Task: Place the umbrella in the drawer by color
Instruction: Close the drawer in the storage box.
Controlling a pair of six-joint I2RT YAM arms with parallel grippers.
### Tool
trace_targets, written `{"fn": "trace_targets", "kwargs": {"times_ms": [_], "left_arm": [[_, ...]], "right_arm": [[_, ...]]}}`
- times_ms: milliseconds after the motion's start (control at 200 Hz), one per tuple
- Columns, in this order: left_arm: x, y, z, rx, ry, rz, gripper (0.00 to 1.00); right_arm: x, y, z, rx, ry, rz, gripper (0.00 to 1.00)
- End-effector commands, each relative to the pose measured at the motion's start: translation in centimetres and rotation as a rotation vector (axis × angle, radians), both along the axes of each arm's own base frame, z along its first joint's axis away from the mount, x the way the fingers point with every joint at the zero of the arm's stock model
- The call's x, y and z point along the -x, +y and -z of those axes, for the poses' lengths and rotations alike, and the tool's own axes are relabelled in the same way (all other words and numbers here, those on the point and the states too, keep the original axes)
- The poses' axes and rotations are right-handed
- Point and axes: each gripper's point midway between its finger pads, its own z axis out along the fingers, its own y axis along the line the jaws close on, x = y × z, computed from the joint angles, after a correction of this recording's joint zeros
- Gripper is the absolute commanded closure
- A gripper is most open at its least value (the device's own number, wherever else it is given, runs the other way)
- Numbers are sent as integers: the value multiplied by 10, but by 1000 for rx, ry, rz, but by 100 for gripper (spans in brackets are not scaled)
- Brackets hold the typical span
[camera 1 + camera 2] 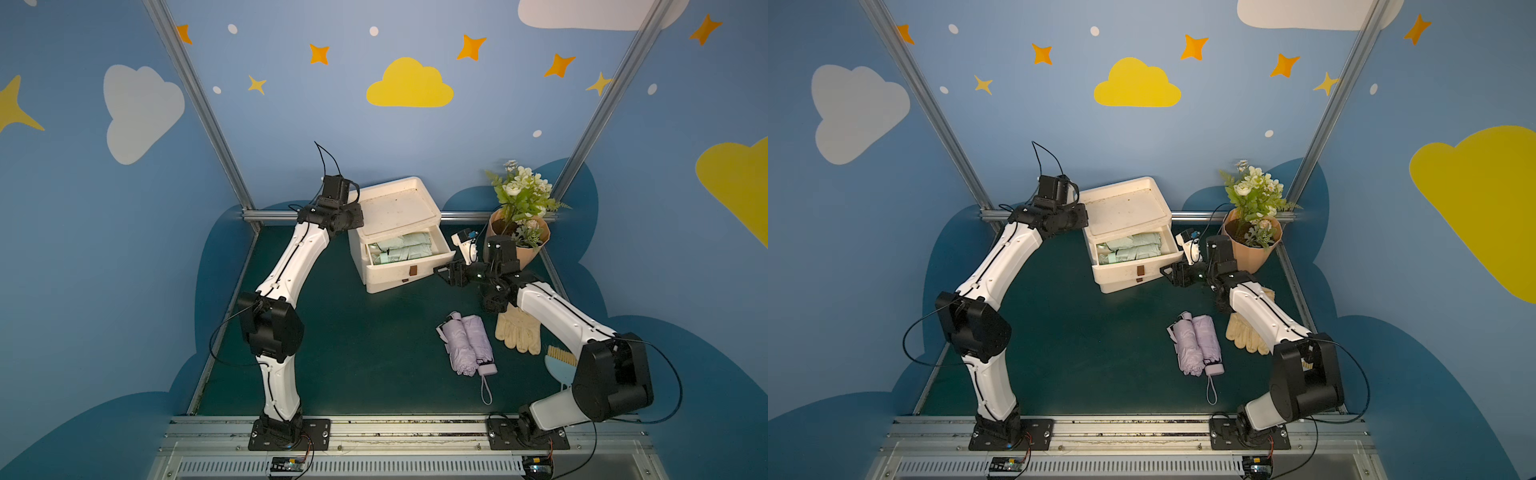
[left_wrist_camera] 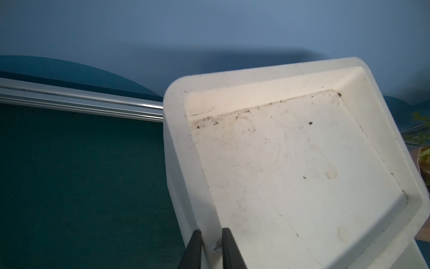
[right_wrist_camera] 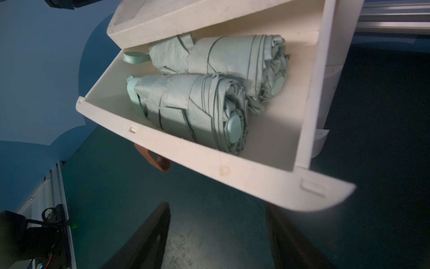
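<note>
Blue cloud-and-star walls, dark green counter. Left jaws clamped on drawer unit rim; right jaws held open, empty, by the open drawer. Two green umbrellas are stowed inside; two lilac umbrellas are laid on counter.

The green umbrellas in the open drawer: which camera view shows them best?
The right wrist view: the green umbrellas lie close, folds and caps clear. Both top views show them small. The left wrist view shows none.
</note>
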Motion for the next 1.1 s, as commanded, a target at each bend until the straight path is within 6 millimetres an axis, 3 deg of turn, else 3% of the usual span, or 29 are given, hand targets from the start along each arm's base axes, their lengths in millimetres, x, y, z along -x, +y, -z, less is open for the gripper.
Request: {"fn": "trace_targets", "kwargs": {"times_ms": [0,145,300,451,581,686,811,911,986,1091], "left_arm": [[5,-15,40,-14,112,58,81],[5,-15,39,-17,109,58,81],[4,-14,40,-18,110,56,81],[4,-14,40,-14,111,56,81],[5,-16,38,-11,109,61,81],[5,-15,36,-13,106,62,81],[4,-16,37,-14,107,62,81],[4,-16,38,-15,109,62,81],[4,-14,38,-19,109,61,81],[4,-13,38,-27,108,60,81]], "right_arm": [[-27,-22,-31,17,-148,106,31],[-37,-33,-28,5,-144,122,34],[-34,-11,-40,-73,-143,-11,35],[-30,3,-28,-83,-93,-27,37],[-30,-8,-27,-68,-110,21,35],[-28,-25,-38,-71,-132,59,32],[-17,-46,-49,-29,-140,111,25],[4,-57,-51,28,-142,116,24],[22,-53,-44,-8,-125,109,25],[41,-30,-30,-145,-95,84,28]]}}
